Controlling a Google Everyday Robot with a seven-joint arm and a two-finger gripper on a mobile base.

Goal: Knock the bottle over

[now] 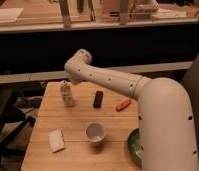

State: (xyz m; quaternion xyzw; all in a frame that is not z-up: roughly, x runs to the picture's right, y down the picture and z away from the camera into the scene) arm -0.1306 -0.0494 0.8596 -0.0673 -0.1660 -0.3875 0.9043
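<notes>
One upright bottle [67, 94] below the arm [109, 81]; closed tool out of sight.

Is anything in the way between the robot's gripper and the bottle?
Nothing I can see. The shut gripper hides behind the arm's end, just to the right of the upright bottle's top. The black block and white cup sit off to the side.

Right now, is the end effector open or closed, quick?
End effector: closed, out of sight past the white arm's far end, near the slim whitish plastic bottle.
</notes>
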